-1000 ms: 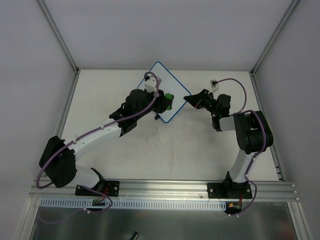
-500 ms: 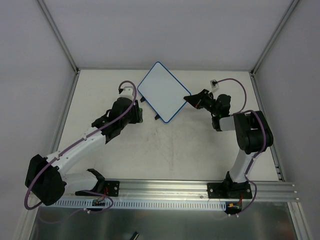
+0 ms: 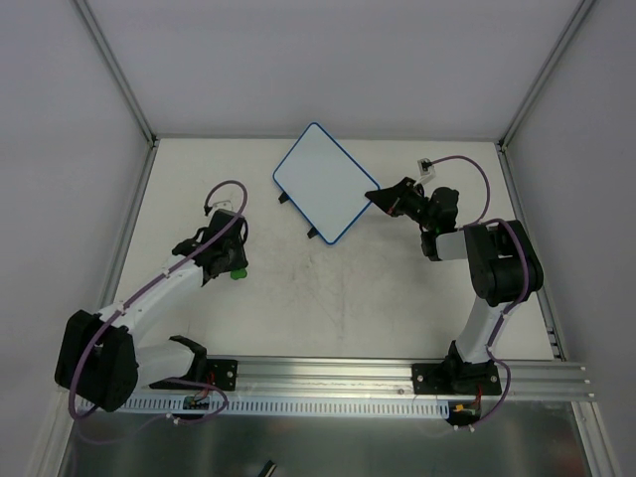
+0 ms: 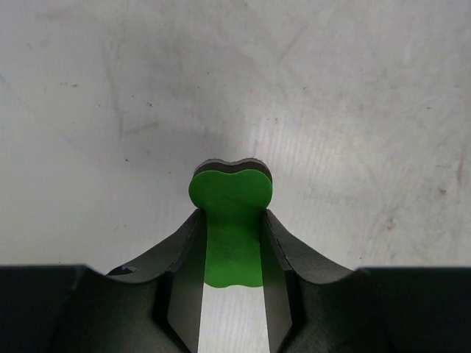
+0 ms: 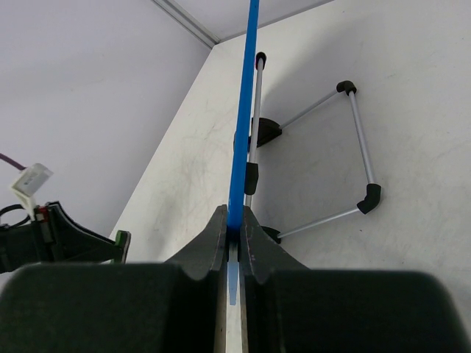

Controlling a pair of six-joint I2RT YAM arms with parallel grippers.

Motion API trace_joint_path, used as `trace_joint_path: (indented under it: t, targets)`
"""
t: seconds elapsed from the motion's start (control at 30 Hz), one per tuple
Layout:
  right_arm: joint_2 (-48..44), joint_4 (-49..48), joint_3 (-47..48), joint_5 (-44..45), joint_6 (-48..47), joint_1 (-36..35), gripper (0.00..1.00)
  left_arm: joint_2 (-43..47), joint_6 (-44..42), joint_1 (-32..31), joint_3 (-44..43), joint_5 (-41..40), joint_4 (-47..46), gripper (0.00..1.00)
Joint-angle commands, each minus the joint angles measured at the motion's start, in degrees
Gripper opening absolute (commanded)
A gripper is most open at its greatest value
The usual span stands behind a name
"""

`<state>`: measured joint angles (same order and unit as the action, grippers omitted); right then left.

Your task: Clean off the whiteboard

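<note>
Green eraser (image 4: 229,220) in L fingers (image 4: 180,265), both ends visible | whiteboard (image 5: 241,132) edge-on

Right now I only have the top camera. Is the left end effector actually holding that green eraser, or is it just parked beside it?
Observer: It's holding it. The left wrist view shows the green eraser pinched between the fingers of the left end effector, sticking out past the tips.
Operator: And the right one, does it have the board?
Observer: Yes. In the right wrist view the right end effector is shut on the blue rim of the whiteboard, which is seen edge-on.
Operator: Anything behind the board?
Observer: A wire stand with black tips is folded out behind it and appears to rest on the table.
</note>
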<state>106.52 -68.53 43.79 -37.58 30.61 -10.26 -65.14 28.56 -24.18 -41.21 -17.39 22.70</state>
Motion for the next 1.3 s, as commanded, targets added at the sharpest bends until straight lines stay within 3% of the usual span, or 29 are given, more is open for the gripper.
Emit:
trace_joint_path:
  t: [0.0,0.07,0.13,0.33,0.4,0.47,0.57,0.67,0.77,0.9,1.03,1.27]
  targets:
    - [-1.6,-2.7,0.4,-2.8,-2.1,-0.6,0.00,-5.3,1.2,1.3,-0.4,3.2,1.6,0.03]
    - [-1.6,-2.7,0.4,-2.7,-2.1,-0.6,0.00,-7.3,1.9,1.3,-0.9,3.9,1.6,0.06]
    - [-1.6,-2.7,0.5,-2.8,-2.1,-0.6,0.00,-9.3,2.4,1.3,-1.0,4.1,1.5,0.19]
    - [-1.5,-2.7,0.6,-2.8,-2.2,-0.6,0.00,-10.7,2.7,1.3,-0.3,2.6,1.5,0.21]
    - [-1.5,-2.7,0.7,-2.8,-2.1,-0.6,0.00,-10.5,2.7,1.3,-0.3,2.5,1.5,0.27]
    - [-1.5,-2.7,0.5,-2.8,-2.1,-0.6,0.00,-10.6,2.7,1.3,-0.3,2.8,1.6,0.44]
    - [-1.6,-2.7,0.5,-2.9,-2.1,-0.7,0.00,-10.4,2.8,1.3,-0.1,2.7,1.5,0.57]
    - [-1.6,-2.7,0.5,-2.9,-2.1,-0.7,0.00,-10.0,2.9,1.3,0.2,2.4,1.5,0.65]
    - [-1.8,-2.7,0.5,-2.9,-2.0,-0.7,0.00,-8.7,3.1,1.3,0.3,1.7,1.5,0.66]
    - [-1.8,-2.7,0.5,-2.8,-2.2,-0.7,0.00,-1.9,4.0,1.3,1.6,0.3,0.9,0.75]
    - [-1.6,-2.7,0.6,-2.8,-2.0,-0.6,0.01,8.8,3.7,1.3,5.8,-0.5,-1.8,0.93]
    - [-1.6,-2.7,0.5,-2.8,-2.1,-0.5,0.13,21.6,5.1,1.3,14.3,-0.5,-6.5,0.99]
